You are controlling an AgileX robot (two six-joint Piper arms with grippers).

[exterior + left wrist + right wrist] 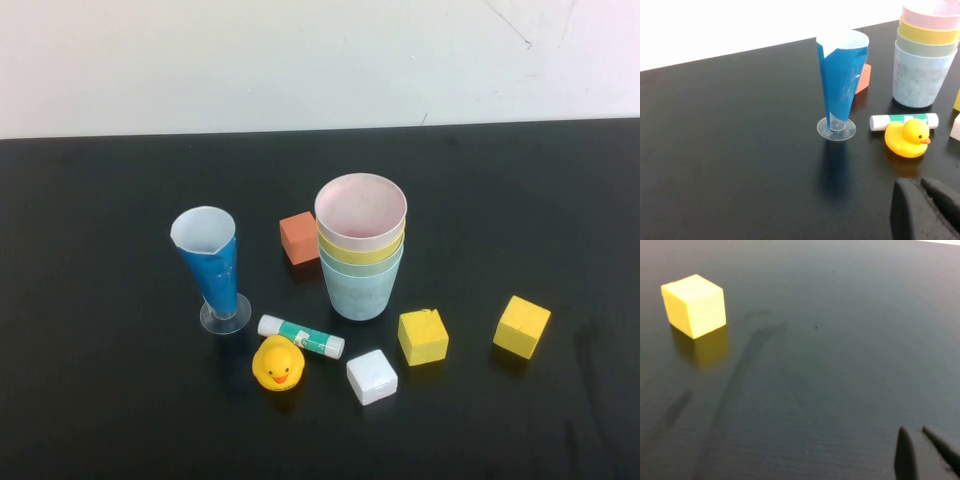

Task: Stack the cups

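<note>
The cups stand nested in one upright stack at the table's middle: the light blue cup (362,292) at the bottom, then the green cup (364,267), the yellow cup (360,252) and the pink cup (360,212) on top. The left wrist view also shows the stack, with the pink cup (932,15) over the light blue cup (917,80). Neither gripper shows in the high view. My left gripper (921,182) is shut and empty, well above the table near the duck. My right gripper (914,429) is shut and empty over bare table, apart from a yellow cube.
A tall blue cone glass (210,265) stands left of the stack. Around the stack lie an orange-red cube (298,238), a glue stick (300,336), a yellow duck (278,363), a white cube (371,377) and two yellow cubes (423,336) (521,326).
</note>
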